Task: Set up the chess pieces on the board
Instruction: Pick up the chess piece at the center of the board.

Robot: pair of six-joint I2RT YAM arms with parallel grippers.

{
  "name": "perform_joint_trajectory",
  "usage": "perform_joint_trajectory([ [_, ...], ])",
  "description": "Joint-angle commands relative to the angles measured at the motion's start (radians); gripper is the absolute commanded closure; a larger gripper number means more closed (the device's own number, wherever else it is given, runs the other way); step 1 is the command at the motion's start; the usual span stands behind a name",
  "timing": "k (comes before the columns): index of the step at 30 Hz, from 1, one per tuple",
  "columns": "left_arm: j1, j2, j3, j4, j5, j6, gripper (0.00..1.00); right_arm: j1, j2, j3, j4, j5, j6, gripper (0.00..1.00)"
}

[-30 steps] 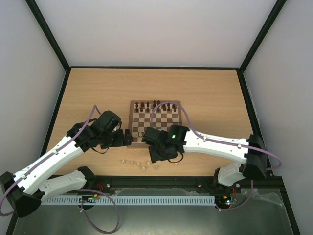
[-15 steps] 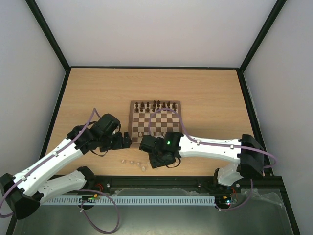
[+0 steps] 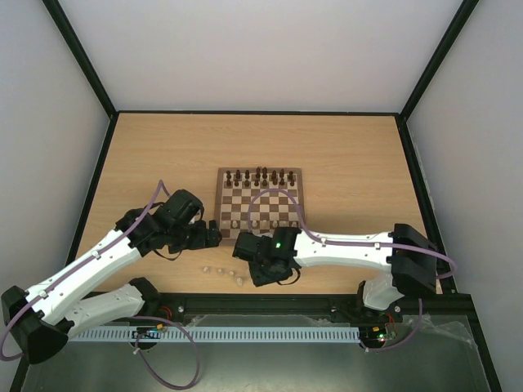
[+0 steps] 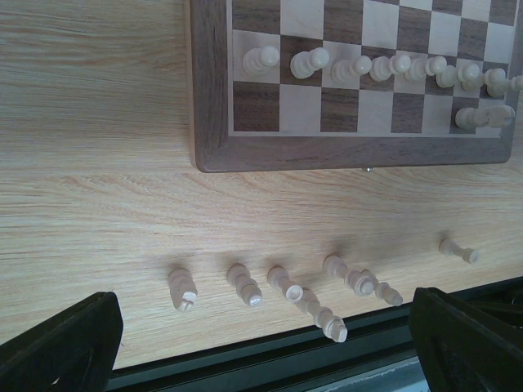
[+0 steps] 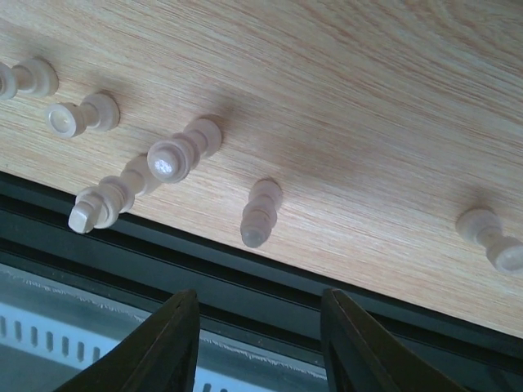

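On my left, my left tool hangs spread wide and holds nothing, looking down at the near left corner of the board. A row of cream pawns already stands there. The loose cream pieces stand upright in a line on the tabletop, between the board and the black rail at the near edge.

Moving right, two of them stand close together, and then a lone piece stands just ahead of my right tool. That tool's fingers stand partly apart with nothing between them.

I judge this lone piece to be my next pick, and I see three risks:

- **It tips over.** It is round and standing near the tabletop's edge, so an off-centre pinch could tip it onto the rail.
- **It squirts out.** Its tapered body could slip from my fingers as they press.
- **I knock the others.** A finger coming down wide may hit the close pair to the left and scatter them.
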State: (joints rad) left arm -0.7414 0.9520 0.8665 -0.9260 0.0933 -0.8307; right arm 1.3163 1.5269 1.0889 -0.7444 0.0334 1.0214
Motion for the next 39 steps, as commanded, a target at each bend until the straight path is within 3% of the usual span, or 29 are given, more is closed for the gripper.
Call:
perform_joint_trajectory([
  [1, -0.006, 0.007, -0.007, 0.005, 0.01, 0.004, 0.01, 0.009, 0.041, -0.02, 0.026, 0.001, -0.002, 0.59],
  [20, -0.005, 0.017, -0.007, 0.017, 0.008, 0.008, 0.01, 0.008, 0.146, -0.046, 0.07, 0.023, -0.012, 0.73],
  [31, -0.006, 0.027, -0.001, 0.021, 0.009, 0.013, 0.01, 0.007, 0.177, -0.024, 0.082, 0.044, -0.02, 0.75],
  [39, -0.006, 0.029, -0.001, 0.021, 0.009, 0.014, 0.01, 0.006, 0.176, 0.002, 0.049, 0.066, -0.021, 0.86],
])
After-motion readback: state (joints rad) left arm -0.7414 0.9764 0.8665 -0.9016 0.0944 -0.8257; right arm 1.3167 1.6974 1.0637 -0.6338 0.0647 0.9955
